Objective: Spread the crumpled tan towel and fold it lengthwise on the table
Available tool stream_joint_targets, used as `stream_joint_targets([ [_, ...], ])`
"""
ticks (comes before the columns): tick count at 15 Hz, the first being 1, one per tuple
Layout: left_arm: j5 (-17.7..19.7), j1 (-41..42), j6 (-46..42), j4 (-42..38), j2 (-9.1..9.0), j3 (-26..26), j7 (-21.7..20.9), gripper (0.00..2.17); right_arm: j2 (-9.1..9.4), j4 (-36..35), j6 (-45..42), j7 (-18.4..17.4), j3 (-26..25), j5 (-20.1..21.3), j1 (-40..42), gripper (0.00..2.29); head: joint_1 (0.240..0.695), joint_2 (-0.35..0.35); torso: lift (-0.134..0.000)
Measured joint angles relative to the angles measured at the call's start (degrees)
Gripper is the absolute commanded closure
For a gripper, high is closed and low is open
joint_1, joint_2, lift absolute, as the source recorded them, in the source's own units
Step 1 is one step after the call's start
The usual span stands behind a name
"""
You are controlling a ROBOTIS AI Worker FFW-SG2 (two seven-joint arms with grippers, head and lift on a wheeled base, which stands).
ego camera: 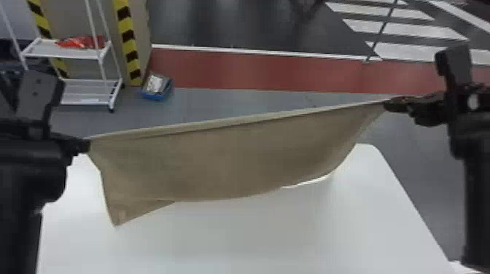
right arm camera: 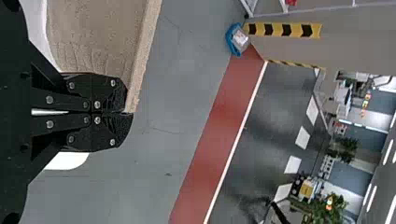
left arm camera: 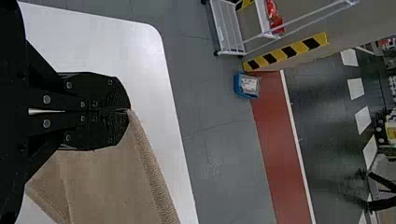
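Above the white table (ego camera: 237,240), the tan towel (ego camera: 226,160) hung stretched between two tools, its top edge slanting up towards the right. The left tool (ego camera: 87,145) had its fingers pressed together on one upper corner, and the right tool (ego camera: 388,105) pinched the other, out past the table's far right corner, over the grey floor (ego camera: 419,156). Below, the cloth bellied in a curve, while its lower left corner dropped to a point (whether that point touched the table, I could not tell). Spreading seemed the step in hand, with the lengthwise fold still to do. Lowered at that slant, the towel might have landed askew or draped over the far edge. The dangling corner could have tucked under and left a crease. Both grips took only a little cloth at the fingertips, so too hard a pull could have slipped a corner free.
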Motion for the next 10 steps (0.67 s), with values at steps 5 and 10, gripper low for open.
stream_joint_targets([
  [5,0.9,-10.8,-1.1,6.4,-0.01,1.1,0.8,1.84,-1.73,4.4,2.8,-3.6,0.0,-0.2,-8.1,1.83,0.543,-0.158,0.000],
  [10,5.5,5.5,-5.0,-11.0,-0.01,5.6,-0.6,1.84,-3.99,-8.0,1.1,-1.3,-5.5,-6.3,9.0,1.83,0.614,-0.185,0.000],
])
